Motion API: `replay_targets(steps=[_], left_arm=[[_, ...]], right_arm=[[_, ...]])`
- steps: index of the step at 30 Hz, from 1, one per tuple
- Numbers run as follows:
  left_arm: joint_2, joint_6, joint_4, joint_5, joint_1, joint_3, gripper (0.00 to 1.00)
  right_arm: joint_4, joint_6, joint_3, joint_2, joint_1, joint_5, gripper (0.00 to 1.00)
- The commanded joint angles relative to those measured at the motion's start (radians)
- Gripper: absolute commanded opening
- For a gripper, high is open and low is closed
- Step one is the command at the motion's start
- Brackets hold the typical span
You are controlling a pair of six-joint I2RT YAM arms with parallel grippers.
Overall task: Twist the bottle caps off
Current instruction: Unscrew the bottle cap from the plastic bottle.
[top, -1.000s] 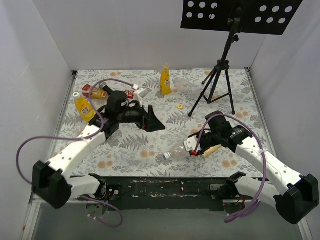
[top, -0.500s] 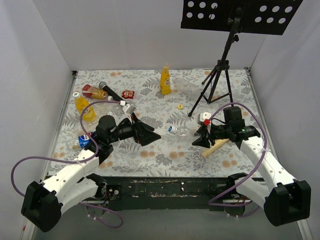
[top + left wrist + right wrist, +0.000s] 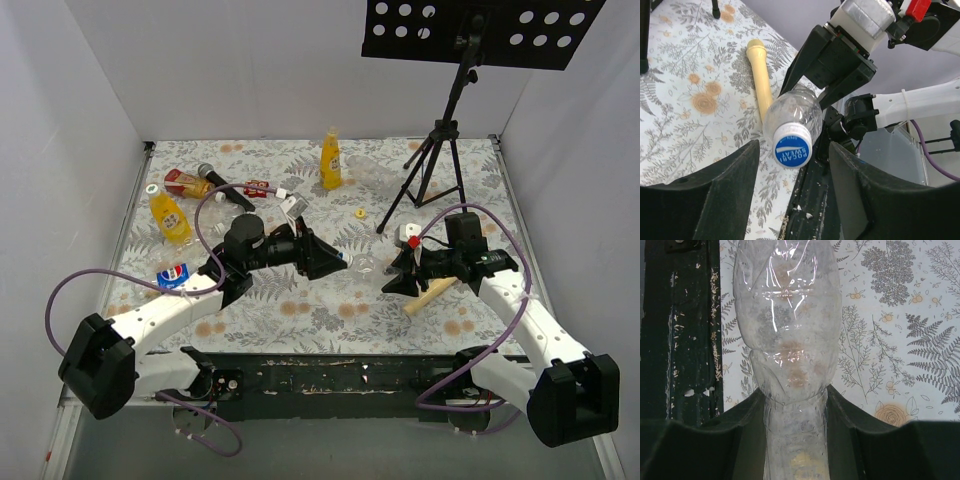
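A clear bottle [image 3: 366, 264] is held on its side above the table, and my right gripper [image 3: 396, 274] is shut on its body. The right wrist view shows the bottle [image 3: 787, 340] clamped between the right gripper's [image 3: 792, 410] black fingers. Its blue-and-white cap [image 3: 792, 150] points at my left gripper [image 3: 795, 146], which is open, with the cap just at its fingertips and untouched. In the top view the left gripper [image 3: 326, 258] is directly left of the cap [image 3: 346, 259].
A tan cone-shaped stick [image 3: 428, 291] lies under the right arm. A loose yellow cap [image 3: 359, 213], orange bottles [image 3: 329, 160] [image 3: 167, 215], a red-labelled bottle [image 3: 185, 183], a black microphone [image 3: 222, 185] and a tripod stand [image 3: 430, 170] are farther back.
My right gripper lifted the clear bottle off the table and has since held still. My left gripper swung right until its open jaws reached the cap.
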Motion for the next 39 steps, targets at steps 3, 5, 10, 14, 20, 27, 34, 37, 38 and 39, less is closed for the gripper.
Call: replay_targets(steps=[3, 5, 10, 14, 20, 27, 34, 37, 38, 39], left_arm=[[0.043, 0.069, -0.047, 0.002, -0.005, 0.1, 0.44], [0.049, 0.075, -0.062, 0.02, -0.006, 0.103, 0.28], [0.055, 0.078, -0.105, 0.045, -0.005, 0.112, 0.3], [0.06, 0.081, -0.151, 0.051, -0.003, 0.126, 0.51], [0.075, 0.089, -0.179, 0.082, -0.005, 0.141, 0.49], [0.075, 0.05, -0.16, 0.083, -0.005, 0.149, 0.0], [0.031, -0.399, -0.215, -0.178, -0.006, 0.14, 0.0], [0.072, -0.727, -0.371, -0.263, -0.029, 0.217, 0.0], [0.091, -0.77, -0.439, -0.312, -0.051, 0.257, 0.0], [0.104, -0.778, -0.514, -0.373, -0.078, 0.306, 0.0]], right_arm=[[0.001, -0.016, 0.019, 0.013, -0.002, -0.038, 0.13], [-0.002, -0.014, 0.021, 0.015, -0.002, -0.036, 0.12], [0.003, -0.014, 0.022, 0.021, -0.002, -0.035, 0.12], [-0.003, -0.013, 0.03, 0.026, -0.002, -0.035, 0.12], [-0.005, -0.014, 0.031, 0.023, -0.002, -0.033, 0.12], [-0.005, -0.019, 0.025, 0.023, 0.0, -0.015, 0.12], [0.061, 0.025, 0.001, 0.009, 0.0, 0.069, 0.12], [0.102, 0.054, -0.015, 0.004, 0.0, 0.109, 0.11], [0.115, 0.062, -0.018, 0.006, 0.0, 0.115, 0.12], [0.119, 0.07, -0.021, 0.009, 0.0, 0.122, 0.12]])
